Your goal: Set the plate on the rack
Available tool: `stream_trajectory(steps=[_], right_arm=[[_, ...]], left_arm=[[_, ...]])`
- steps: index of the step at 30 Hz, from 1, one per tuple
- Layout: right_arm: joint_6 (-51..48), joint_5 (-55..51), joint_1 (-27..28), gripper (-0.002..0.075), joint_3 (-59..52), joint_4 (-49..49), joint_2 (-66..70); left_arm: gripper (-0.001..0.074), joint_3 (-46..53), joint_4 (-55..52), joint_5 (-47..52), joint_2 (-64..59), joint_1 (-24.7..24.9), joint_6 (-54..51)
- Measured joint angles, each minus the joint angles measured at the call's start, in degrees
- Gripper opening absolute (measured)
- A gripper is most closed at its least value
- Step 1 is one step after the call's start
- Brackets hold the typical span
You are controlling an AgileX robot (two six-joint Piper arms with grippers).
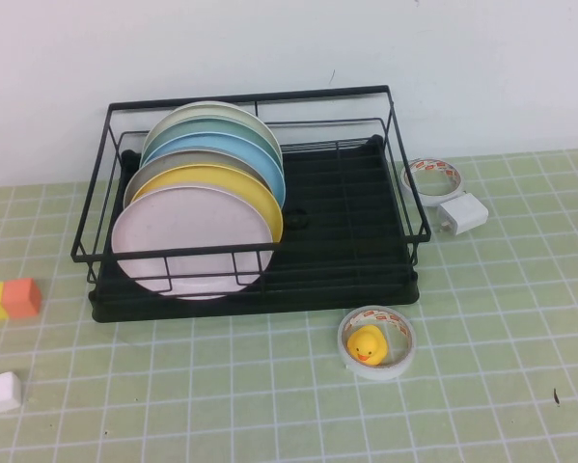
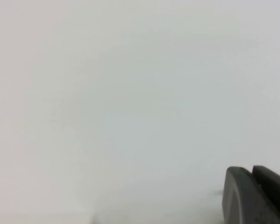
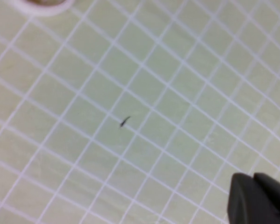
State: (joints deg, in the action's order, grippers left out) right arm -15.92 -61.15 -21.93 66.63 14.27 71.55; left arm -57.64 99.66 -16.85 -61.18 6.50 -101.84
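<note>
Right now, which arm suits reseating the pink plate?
Left, probably: the plate stands at the rack's left end. The left gripper faces blank white; the right gripper hovers over the right-side mat.

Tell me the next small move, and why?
Probably bringing the left arm in over the table, though the pink plate already stands upright in the rack, frontmost before the yellow plate. Only a dark edge of each end effector shows in its wrist view.
</note>
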Motion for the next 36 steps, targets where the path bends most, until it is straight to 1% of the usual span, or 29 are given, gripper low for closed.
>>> stream_trajectory(steps=[2,4,7,9,11,14,15,16,17,19,20,21,24,26,28,31,33,36], right_arm=[[3.26,2.46,0.0,0.0005,-3.0,1.52,-2.55],[5.88,5.02,0.0,0.0005,-6.37,2.37,-5.13],[8.81,9.34,0.0,0.0005,-12.79,2.85,-9.39],[9.34,11.73,0.0,0.0005,-16.82,2.9,-12.4],[9.66,14.19,0.0,0.0005,-21.16,2.9,-15.47],[9.8,16.76,0.0,0.0005,-26.43,2.9,-20.05],[9.88,17.38,0.0,0.0005,-28.0,2.9,-21.42],[10.02,17.49,0.0,0.0005,-29.33,2.76,-23.15],[10.02,17.49,0.0,0.0005,-30.43,2.35,-24.91],[10.02,16.68,0.0,0.0005,-32.1,1.92,-28.33],[10.06,16.07,0.0,0.0005,-32.86,1.57,-29.97],[10.15,15.53,0.0,0.0005,-33.41,1.28,-31.25],[10.29,15.1,0.0,0.0005,-35.2,-1.58,-35.68],[10.42,16.57,0.0,0.0005,-36.97,-5.03,-38.56],[10.42,18.74,0.0,0.0005,-39.17,-7.88,-41.29],[10.42,22.34,0.0,0.0005,-43.04,-9.43,-44.67],[10.42,24.01,0.0,0.0004,-45.17,-9.86,-46.21],[10.42,25.71,0.0,0.0003,-46.46,-10.11,-47.52]], left_arm=[[0.0002,1.12,0.39,-3.97,2.43,0.0,2.81],[0.0001,3.59,0.61,-5.54,5.14,0.0,5.06],[0.0,8.98,0.78,-4.27,8.64,0.0,8.57],[0.0,12.73,0.78,-0.42,10.89,0.0,10.09],[0.0,16.64,0.78,6.13,12.6,0.0,10.8],[0.0,22.6,0.03,21.19,14.29,0.0,11.29],[0.0,24.07,-2.64,27.76,14.69,0.0,11.91],[0.0,24.5,-5.41,31.92,14.7,0.0,12.19],[0.0,25.25,-12.83,40.87,14.83,0.0,14.0],[0.0,25.36,-26.35,54.6,14.83,0.0,19.93],[0.0,25.36,-31.09,59.12,14.83,0.0,24.01],[0.0,25.36,-36.45,61.55,14.83,0.0,29.98],[0.0,25.36,-51.32,61.8,14.92,0.0,46.86],[0.0,25.5,-59.0,59.22,14.92,0.0,57.58],[0.0,26.03,-65.68,54.58,14.92,0.0,66.43],[0.0,28.48,-70.6,46.1,14.92,0.0,73.99],[0.0,30.09,-71.67,43.8,14.92,0.0,75.72],[0.0,31.21,-72.03,43.04,15.94,0.0,76.6]])
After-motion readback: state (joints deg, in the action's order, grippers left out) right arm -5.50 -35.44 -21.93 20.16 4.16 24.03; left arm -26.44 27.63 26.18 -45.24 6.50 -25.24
